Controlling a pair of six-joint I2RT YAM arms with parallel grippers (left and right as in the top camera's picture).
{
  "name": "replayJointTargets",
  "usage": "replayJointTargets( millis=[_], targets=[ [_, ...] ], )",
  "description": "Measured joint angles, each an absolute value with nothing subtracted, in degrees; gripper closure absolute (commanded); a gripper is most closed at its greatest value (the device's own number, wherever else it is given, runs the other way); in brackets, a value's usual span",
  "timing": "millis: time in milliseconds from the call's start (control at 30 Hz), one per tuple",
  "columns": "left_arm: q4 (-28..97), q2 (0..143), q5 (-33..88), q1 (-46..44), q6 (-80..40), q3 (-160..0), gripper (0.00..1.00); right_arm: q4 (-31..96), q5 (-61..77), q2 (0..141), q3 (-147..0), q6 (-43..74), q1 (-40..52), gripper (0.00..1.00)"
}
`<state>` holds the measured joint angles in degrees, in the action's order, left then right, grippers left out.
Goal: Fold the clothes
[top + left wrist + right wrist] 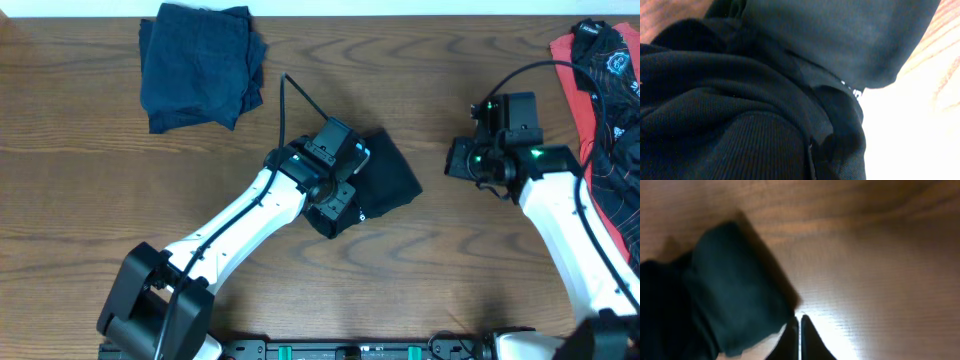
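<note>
Filling the left wrist view almost edge to edge: black shirt [765,100], bunched in soft folds, ribbed knit low in the frame, a scrap of white lettering [852,91] at one fold edge. Lies crumpled into a compact lump near the middle of the desk [430,60], partly under the left end effector [335,195]. Cannot tell whether clenched or released there: fingers out of sight against the cloth, in the overhead view and the wrist view alike.

To the shirt's right and apart from it, right end effector [462,160], clenched on nothing, dark fingertips [790,340] pressed together well above bare wood beside the shirt's edge.

At the far left corner, navy pile [200,65], folded roughly square, layers slightly askew. At the right edge, coral-red and black garments [600,100], heaped loose, white print on the black part.

Underneath it all, dark brown wood grain with long wavy figure, faint sheen, white glare in both wrist views. Beyond the far edge, only a pale strip [400,6]. Thin black cable [300,95] arcing above the left arm.
</note>
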<state>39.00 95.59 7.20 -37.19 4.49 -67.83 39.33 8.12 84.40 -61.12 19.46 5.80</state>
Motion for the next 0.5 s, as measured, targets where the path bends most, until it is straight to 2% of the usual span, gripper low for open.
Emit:
replayJointTargets(
  millis=[500],
  targets=[
    [42.52,88.68,8.10,-37.19,2.72,-67.81,0.94,15.92,12.69,104.86,-61.10,21.34,6.92,0.99]
  ],
)
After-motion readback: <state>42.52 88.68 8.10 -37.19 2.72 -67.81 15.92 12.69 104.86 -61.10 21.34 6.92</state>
